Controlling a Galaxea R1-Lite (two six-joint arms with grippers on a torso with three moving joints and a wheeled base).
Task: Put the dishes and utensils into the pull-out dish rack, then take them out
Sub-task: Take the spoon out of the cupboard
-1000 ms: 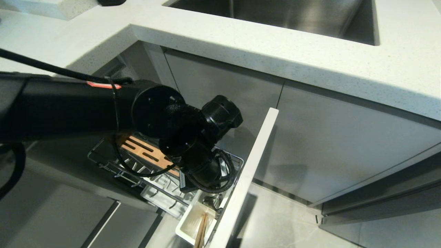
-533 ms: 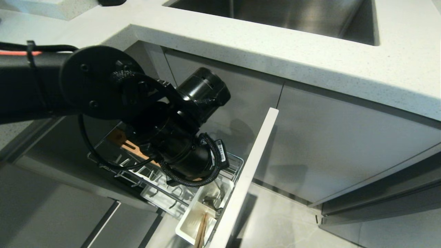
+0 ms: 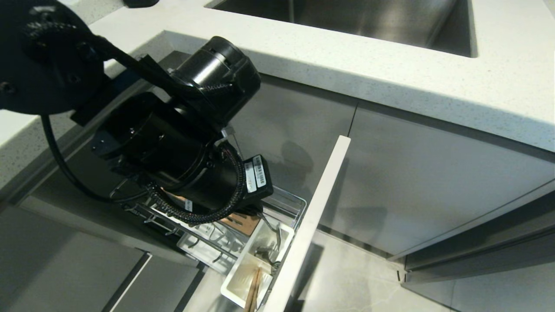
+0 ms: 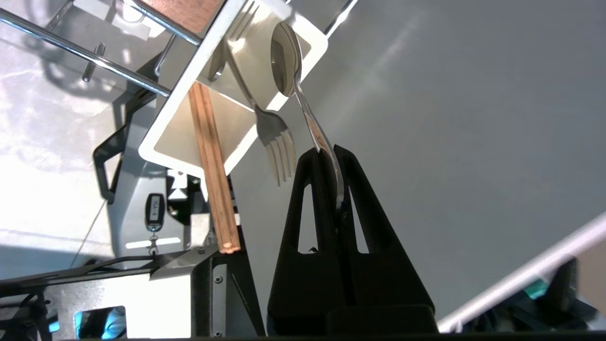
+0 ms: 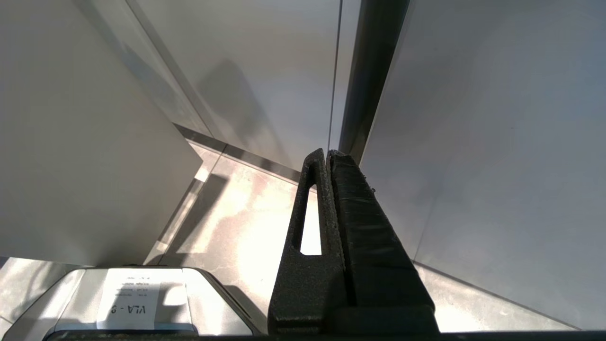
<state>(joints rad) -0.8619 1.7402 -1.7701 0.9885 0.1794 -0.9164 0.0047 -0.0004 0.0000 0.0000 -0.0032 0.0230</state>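
The left hand (image 4: 328, 152) is clamped tight on the handle of the silver spoon (image 4: 285, 61), whose bowl hangs just above the white utensil caddy (image 4: 166, 122) at the front of the pull-out dish rack (image 3: 284, 200); this reads as unloading under way; the wooden chopsticks (image 4: 214, 170) and a fork (image 4: 270, 128) are in the caddy and remain to be taken out; no bowl or plate shows in the rack; the right hand (image 5: 327, 156), pressed shut and empty, hangs parked beside the cabinet fronts.

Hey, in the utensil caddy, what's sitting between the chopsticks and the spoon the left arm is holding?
A metal fork lies between the chopsticks and the spoon, tines outward. The left wrist view shows it clearly.
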